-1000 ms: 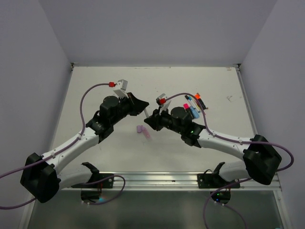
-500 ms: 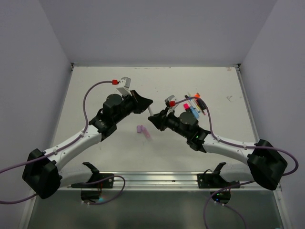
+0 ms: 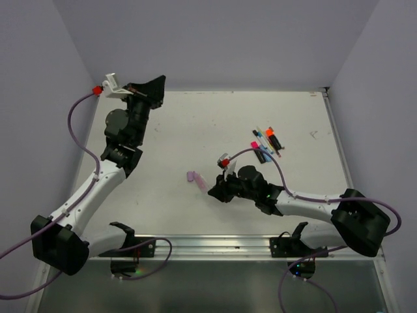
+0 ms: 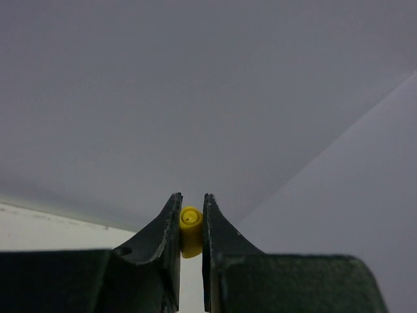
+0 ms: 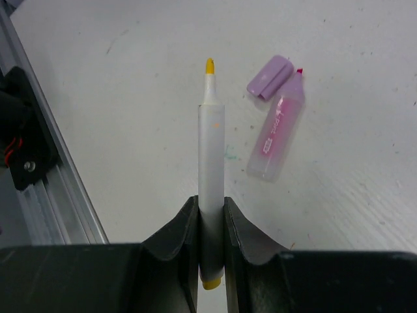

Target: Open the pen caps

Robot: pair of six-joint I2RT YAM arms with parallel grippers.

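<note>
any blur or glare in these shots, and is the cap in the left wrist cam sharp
Left wrist view: the yellow cap is fairly sharp in the left hand, against a plain, evenly lit wall. Right wrist view: the uncapped highlighter and the table are crisp, the right hand dark. Top external view: soft light, faint shadows, no glare.

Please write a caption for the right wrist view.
Right gripper clamps an uncapped yellow-tipped translucent highlighter beside an opened pink highlighter and a lilac plastic cap.
</note>
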